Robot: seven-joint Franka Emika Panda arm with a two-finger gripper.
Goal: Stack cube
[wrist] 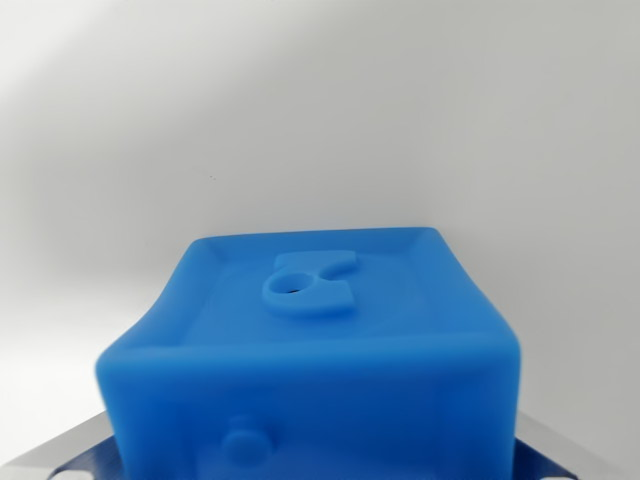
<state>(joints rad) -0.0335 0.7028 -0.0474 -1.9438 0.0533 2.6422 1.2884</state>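
Surface [320, 120] – plain white, bare | blue cube [320, 340] – close, blurred | jaws – grip cannot be told

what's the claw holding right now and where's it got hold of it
Apparently the blue cube, which fills the wrist view right at the claw. Metal parts flank its lower sides, but the contact itself is out of frame, so the hold cannot be confirmed.

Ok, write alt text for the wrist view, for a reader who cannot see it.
A blue cube fills the lower half of the wrist view, very close to the camera, with a raised shape bearing a round hole on its top face. Silvery metal gripper parts show at both bottom corners beside it; behind is a plain white surface.
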